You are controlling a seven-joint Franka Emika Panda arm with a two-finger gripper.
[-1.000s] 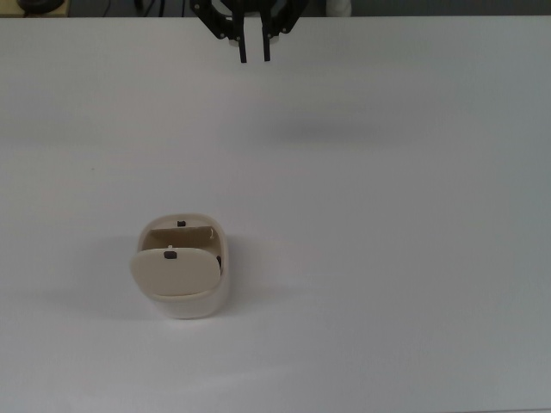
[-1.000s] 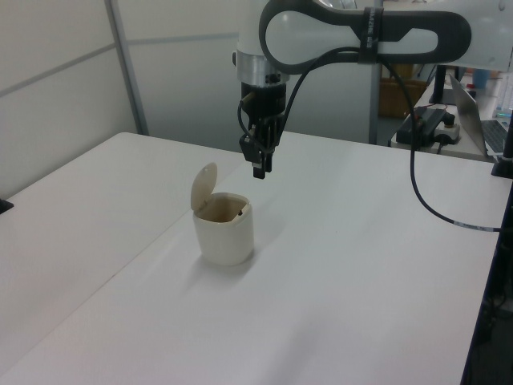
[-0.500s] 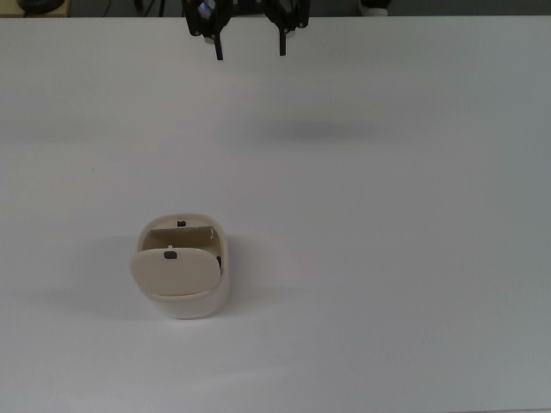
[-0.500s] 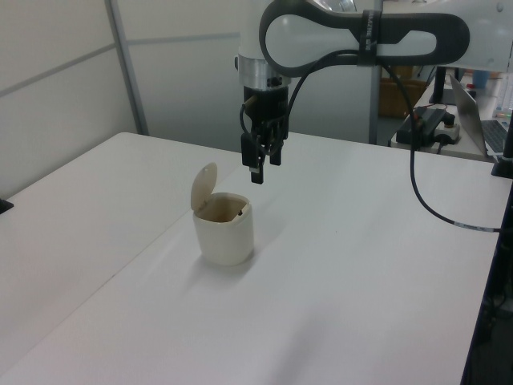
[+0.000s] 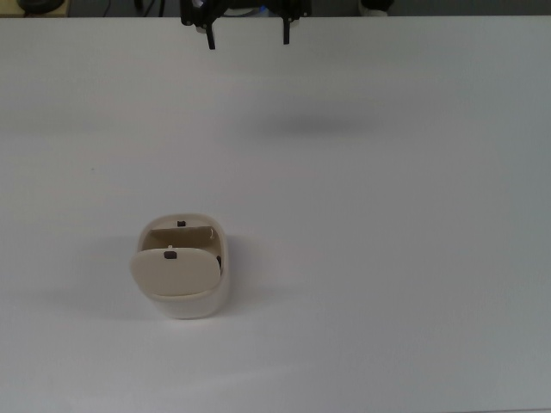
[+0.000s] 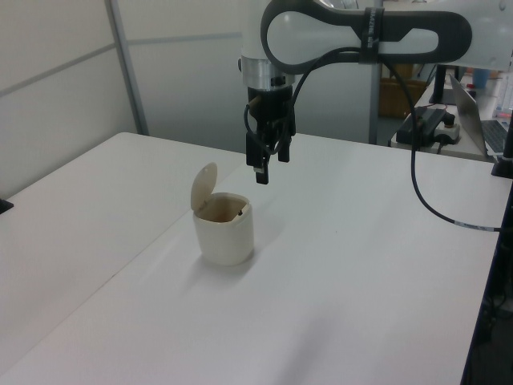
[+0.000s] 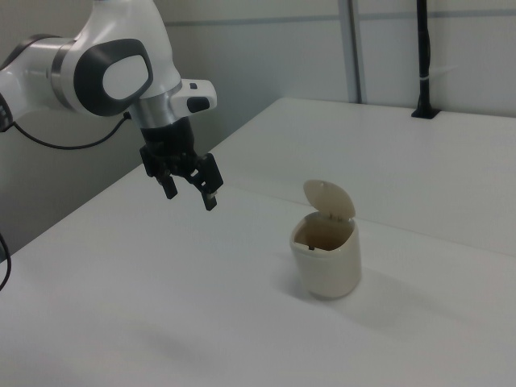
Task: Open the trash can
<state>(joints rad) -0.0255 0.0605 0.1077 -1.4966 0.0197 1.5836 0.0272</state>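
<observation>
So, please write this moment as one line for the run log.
task: open trash can | trash can: lid up, standing on table | gripper: open, empty, in air, apart from can | status: looks done

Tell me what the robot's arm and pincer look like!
The arm is fat, rounded and white with dark grey joints. A black cable hangs off it. Its pincer is small and black, with two thin black fingers.
</observation>
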